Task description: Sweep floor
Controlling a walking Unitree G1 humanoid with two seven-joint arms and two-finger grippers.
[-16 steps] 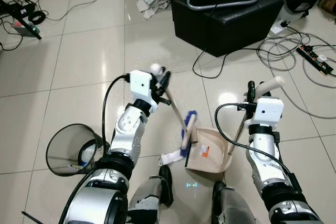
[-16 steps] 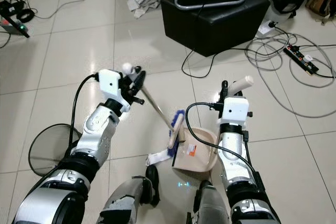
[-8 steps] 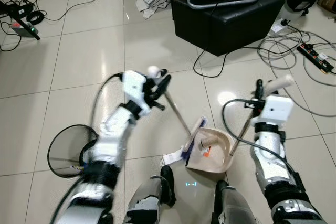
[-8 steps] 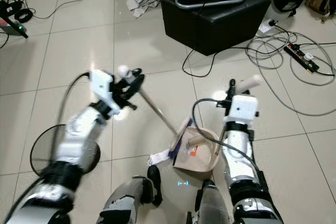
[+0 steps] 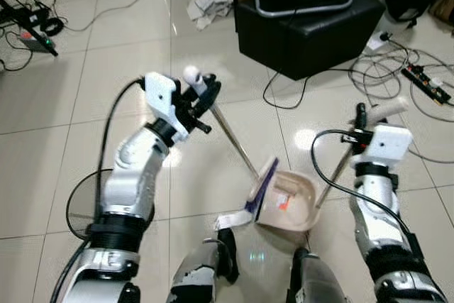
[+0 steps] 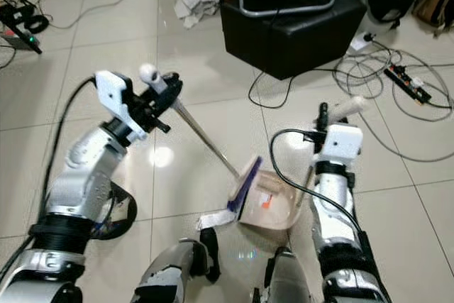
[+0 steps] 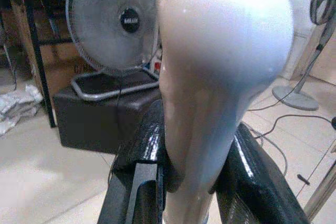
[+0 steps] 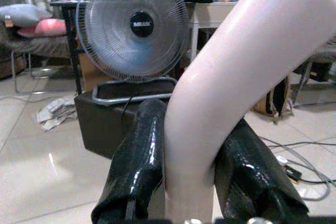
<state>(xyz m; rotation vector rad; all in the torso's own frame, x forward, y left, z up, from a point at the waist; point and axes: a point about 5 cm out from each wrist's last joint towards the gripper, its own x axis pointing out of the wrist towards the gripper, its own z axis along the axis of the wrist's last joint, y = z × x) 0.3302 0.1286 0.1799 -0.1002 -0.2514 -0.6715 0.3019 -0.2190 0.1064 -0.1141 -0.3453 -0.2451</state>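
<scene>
My left gripper [image 5: 200, 96] is shut on the white knobbed top of the broom handle [image 5: 191, 74], raised at the left. In the left wrist view that knob [image 7: 220, 61] fills the gap between the black fingers [image 7: 142, 166]. The metal shaft slants down to the broom head [image 5: 260, 188], which leans tilted against the beige dustpan [image 5: 292, 202]. A small orange sticker is on the pan. My right gripper [image 5: 362, 116] is shut on the dustpan handle [image 8: 220, 82], whose pale tip [image 5: 390, 108] sticks out above it. A white paper scrap [image 5: 228, 219] lies on the tiles beside the broom head.
A black mesh waste bin [image 5: 81, 207] stands at my lower left. A black box [image 5: 306, 23] carrying a fan sits ahead. Cables and a power strip [image 5: 424, 76] spread at the right, crumpled paper [image 5: 209, 3] lies at the back, and more cables [image 5: 32, 26] at the far left.
My left arm has swung up and to the left, pulling the broom handle with it. The broom head has tipped up against the dustpan, and the pan has stayed about where it was.
</scene>
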